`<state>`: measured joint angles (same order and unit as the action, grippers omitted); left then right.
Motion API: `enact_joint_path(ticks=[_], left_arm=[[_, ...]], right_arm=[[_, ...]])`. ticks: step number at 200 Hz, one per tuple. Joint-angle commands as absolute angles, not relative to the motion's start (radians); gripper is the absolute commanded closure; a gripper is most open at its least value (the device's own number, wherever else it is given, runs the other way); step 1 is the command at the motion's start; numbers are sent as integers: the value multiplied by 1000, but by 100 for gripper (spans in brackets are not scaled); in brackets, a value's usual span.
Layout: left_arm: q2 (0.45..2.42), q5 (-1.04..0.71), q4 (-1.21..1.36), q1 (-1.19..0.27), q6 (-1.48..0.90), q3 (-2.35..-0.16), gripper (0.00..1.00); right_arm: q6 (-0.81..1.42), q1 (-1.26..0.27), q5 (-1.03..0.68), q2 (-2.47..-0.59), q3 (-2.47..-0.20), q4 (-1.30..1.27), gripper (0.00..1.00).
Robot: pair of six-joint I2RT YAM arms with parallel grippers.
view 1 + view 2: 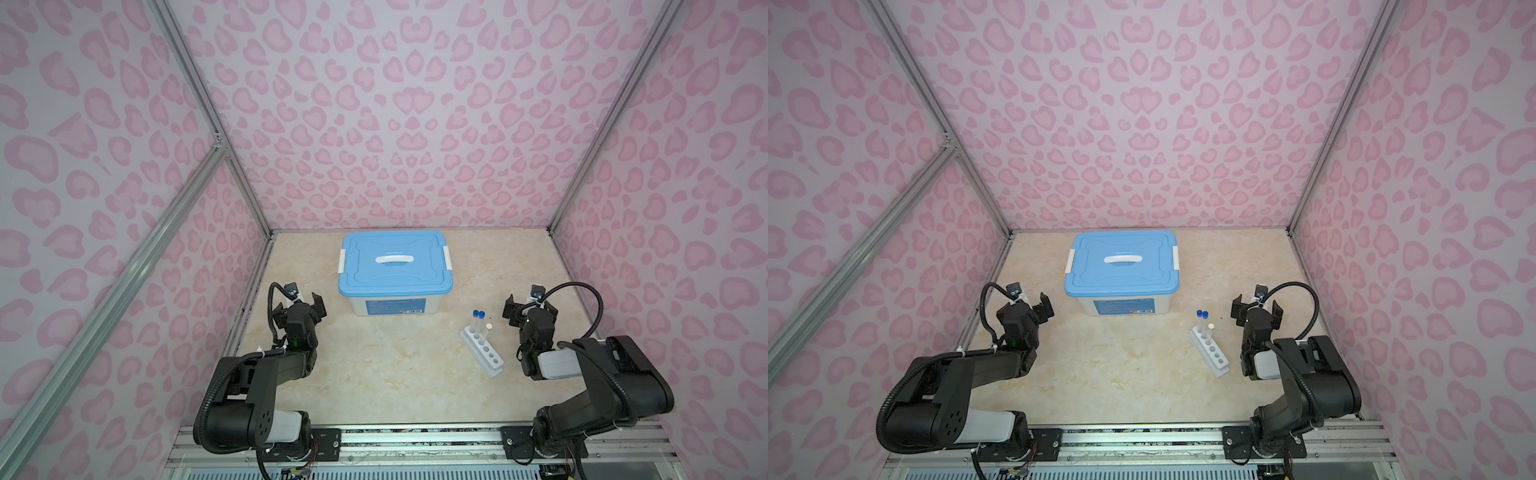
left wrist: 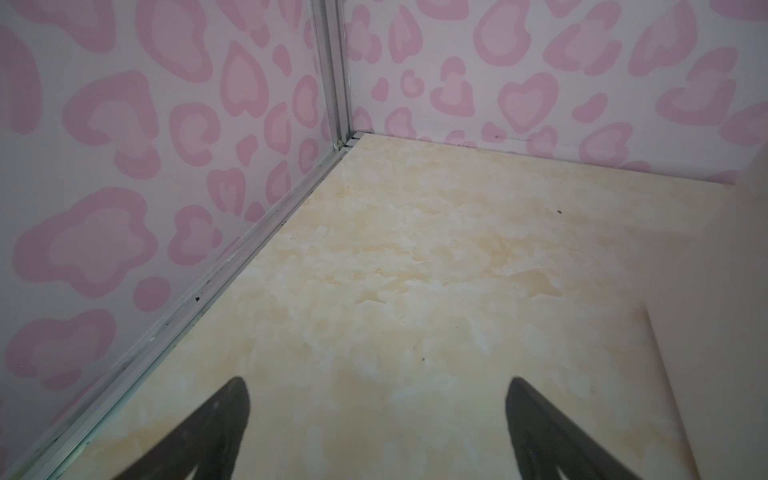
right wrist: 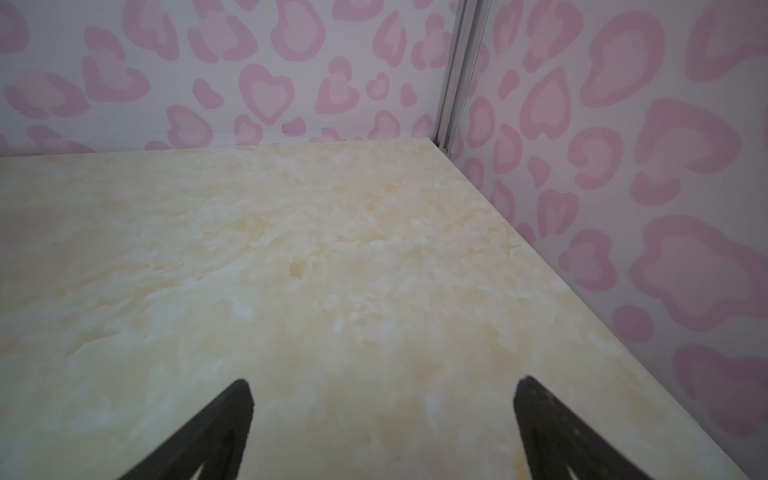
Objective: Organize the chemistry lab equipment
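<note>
White six-hole rack point(image 1: 482, 354) on the counter point(image 1: 374, 374), right of middle, in front of the large white bin point(image 1: 415, 274) and apart from it, blue lid shut. Two blue-capped test tubes point(image 1: 478, 324) upright in the rack's far holes, with a pale-capped tube point(image 1: 490, 332) upright just beside them, seated in the next hole. Three near holes empty. No cylinder, dish or cup visible in any view. Left gripper point(image 1: 305, 298) with jaws wide and empty, raised near the bin's left side; right gripper point(image 1: 530, 306) likewise wide and empty, near the rack's right side, not touching. In both wrist views, bare counter and wall corner beyond the spread jaws, with the bin's pale side at the right edge of the left view. Probable hazards: clipping the tall caps on a low approach from the right, tipping tubes or the whole light rack; squeezing smooth clear tubes off-centre and letting them slip; nudging the rack along the smooth counter. If the bin is the destination, closed side latches likely to block everything until released.
</note>
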<state>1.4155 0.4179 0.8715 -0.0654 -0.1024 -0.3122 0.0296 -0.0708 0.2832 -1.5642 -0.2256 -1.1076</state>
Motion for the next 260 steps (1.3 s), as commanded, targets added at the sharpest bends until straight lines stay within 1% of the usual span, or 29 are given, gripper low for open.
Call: enact_joint_path(ticks=[1, 16, 27, 36, 45, 54, 83, 260], left_arm=[[1420, 383, 979, -61, -74, -311, 2], [1437, 345, 1009, -55, -70, -299, 2], [1492, 346, 1106, -54, -65, -288, 2], [1466, 325, 1020, -42, -79, -303, 2], [1480, 318, 1069, -34, -82, -294, 2], [1471, 307, 1018, -30, -85, -309, 3], [1474, 292, 1025, -20, -91, -309, 3], [1475, 279, 1009, -14, -94, -318, 3]], right_arm=[[16, -75, 289, -1536, -243, -1159, 2], [15, -75, 277, -1556, -262, -1153, 2], [2, -76, 274, -1584, -259, -1206, 2], [17, -74, 282, -1564, -268, -1156, 2], [30, -70, 294, -1562, -268, -1155, 2], [31, -65, 297, -1577, -267, -1180, 2], [44, -57, 291, -1571, -314, -1075, 2], [41, -55, 290, -1572, -311, -1086, 2]])
